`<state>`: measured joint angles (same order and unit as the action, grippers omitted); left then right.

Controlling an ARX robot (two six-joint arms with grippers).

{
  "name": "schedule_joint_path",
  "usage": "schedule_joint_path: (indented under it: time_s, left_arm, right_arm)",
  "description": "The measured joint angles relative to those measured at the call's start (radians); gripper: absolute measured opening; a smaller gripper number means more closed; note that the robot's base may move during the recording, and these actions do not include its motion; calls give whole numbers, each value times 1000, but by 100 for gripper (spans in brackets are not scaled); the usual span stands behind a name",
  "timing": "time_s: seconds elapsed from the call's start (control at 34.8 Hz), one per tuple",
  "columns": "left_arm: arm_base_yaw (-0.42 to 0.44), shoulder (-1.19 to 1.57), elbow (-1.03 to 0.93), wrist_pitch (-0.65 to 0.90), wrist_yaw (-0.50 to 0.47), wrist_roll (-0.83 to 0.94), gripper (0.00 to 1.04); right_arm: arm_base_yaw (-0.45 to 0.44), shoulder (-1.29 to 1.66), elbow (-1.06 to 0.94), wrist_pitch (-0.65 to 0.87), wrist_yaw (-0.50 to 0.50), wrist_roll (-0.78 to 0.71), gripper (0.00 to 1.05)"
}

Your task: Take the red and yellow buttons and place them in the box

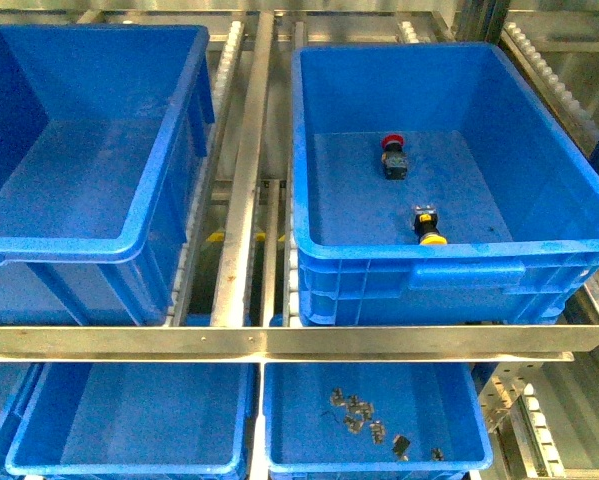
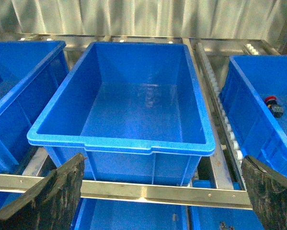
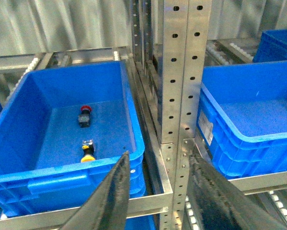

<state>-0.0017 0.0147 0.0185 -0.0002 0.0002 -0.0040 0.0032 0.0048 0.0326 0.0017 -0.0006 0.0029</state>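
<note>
Both grippers are spread and carry nothing. Right gripper (image 3: 157,191) shows its two dark fingers low in the right wrist view, parted around the foot of a perforated steel post (image 3: 181,72), short of the box. Left gripper (image 2: 162,196) shows only its finger ends in the two lower corners of the left wrist view, wide apart, facing the empty left tote (image 2: 121,143). Neither arm appears in the front view.

Red button (image 1: 394,155) lies on the floor of the right box (image 1: 409,255), upper middle of that tote in the front view, cap toward the back wall. Yellow button (image 1: 429,228) lies nearer the front wall, cap toward the rim, well apart from the red one. Small dark parts (image 1: 364,415) sit in a lower tray at the bottom right.

Which tote is source and which is target is not certain; judging from the layout, the buttons are probably to be lifted from the right box and dropped in the left tote.

To do it well, the right arm should first clear the post and rise over the front rim, then descend steeply. Take the yellow one first, being nearest. Close across the black body, not the domed cap, which would likely slip. Keep the fingers off the sloping wall.
</note>
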Motion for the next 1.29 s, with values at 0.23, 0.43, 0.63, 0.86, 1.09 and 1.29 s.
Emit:
schedule_joint_path:
  time_s: [0.23,0.43,0.63,0.86,1.09,1.29]
  left_arm:
    - [0,0,0,0,0,0,97]
    - [0,0,0,0,0,0,97]
    - [0,0,0,0,0,0,97]
    - [0,0,0,0,0,0,97]
    - [0,0,0,0,0,0,97]
    - [0,0,0,0,0,0,97]
  right_arm:
    - [0,0,0,0,0,0,84]
    - [0,0,0,0,0,0,97]
    - [0,0,0,0,0,0,98]
    - [0,0,0,0,0,0,98]
    - [0,0,0,0,0,0,98]
    - [0,0,0,0,0,0,98]
